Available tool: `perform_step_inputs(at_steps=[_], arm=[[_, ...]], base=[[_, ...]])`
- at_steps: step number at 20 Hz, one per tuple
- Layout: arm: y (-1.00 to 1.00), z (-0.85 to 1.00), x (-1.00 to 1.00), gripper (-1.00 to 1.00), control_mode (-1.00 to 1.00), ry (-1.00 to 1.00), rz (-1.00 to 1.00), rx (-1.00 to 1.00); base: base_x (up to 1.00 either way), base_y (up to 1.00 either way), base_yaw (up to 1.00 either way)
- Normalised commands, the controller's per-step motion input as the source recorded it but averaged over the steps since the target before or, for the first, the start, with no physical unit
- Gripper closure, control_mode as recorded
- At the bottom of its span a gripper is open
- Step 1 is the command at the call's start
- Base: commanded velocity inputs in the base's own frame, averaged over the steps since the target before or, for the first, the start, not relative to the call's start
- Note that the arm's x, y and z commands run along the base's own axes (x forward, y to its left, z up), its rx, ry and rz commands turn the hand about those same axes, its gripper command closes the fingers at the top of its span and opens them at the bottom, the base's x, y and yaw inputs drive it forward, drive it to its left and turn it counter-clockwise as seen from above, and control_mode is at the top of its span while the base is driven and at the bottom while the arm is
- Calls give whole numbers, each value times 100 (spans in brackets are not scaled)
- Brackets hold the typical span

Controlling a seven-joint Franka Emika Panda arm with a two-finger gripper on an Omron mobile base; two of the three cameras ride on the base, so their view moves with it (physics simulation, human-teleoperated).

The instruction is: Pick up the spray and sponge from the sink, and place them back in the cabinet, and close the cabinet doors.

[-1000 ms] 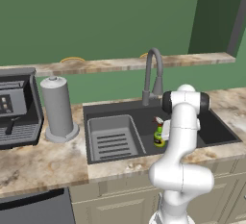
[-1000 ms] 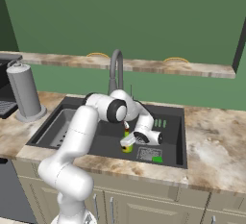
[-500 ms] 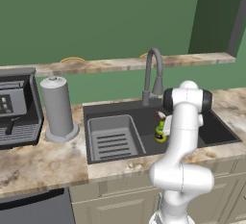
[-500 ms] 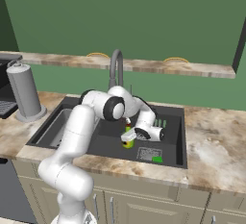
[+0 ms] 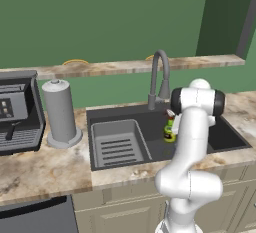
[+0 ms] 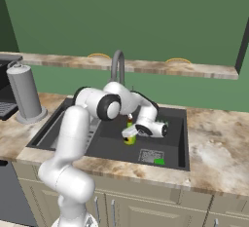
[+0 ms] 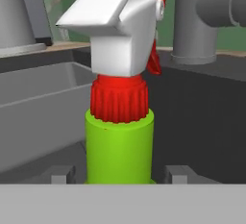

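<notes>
Gripper (image 7: 119, 172): in the hand view its two grey finger tips (image 7: 61, 174) stand either side of the spray's green neck, close beside it; whether they press it cannot be told. Jaws partly apart.
Spray (image 7: 120, 88): lime-green cylinder, ribbed red collar, blocky white trigger head with a red lever; upright in the sink, in the open right part of the basin, also seen from the bases (image 5: 170, 129) (image 6: 129, 136).
Sink (image 5: 227, 136): dark-grey rectangular basin set in the counter, smooth matt walls.
Tray (image 5: 117, 144): lighter grey insert with ribbed floor, in the left half of the basin.
Faucet (image 5: 159, 77): tall grey tube, curved over at the top, behind the basin.
Sponge (image 6: 159, 161): small flat green patch on the basin floor near the front right corner, apart from the spray.
Counter (image 5: 45, 169): mottled beige stone.
Paper roll (image 5: 60, 111): grey upright cylinder on a round base, left of the sink.
</notes>
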Motion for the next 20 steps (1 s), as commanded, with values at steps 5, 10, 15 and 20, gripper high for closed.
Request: perform_step_inputs(at_steps=[5,10,15,20], arm=[[-3,43,-27,100,-100,0,-8,0],[-12,43,-42,100,-100,0,-10,0],[-3,43,-47,100,-100,0,-14,0],[0,49,-51,100,-100,1,-19,0]], base=[[0,0,0],[0,0,0],[0,0,0],[0,0,0]])
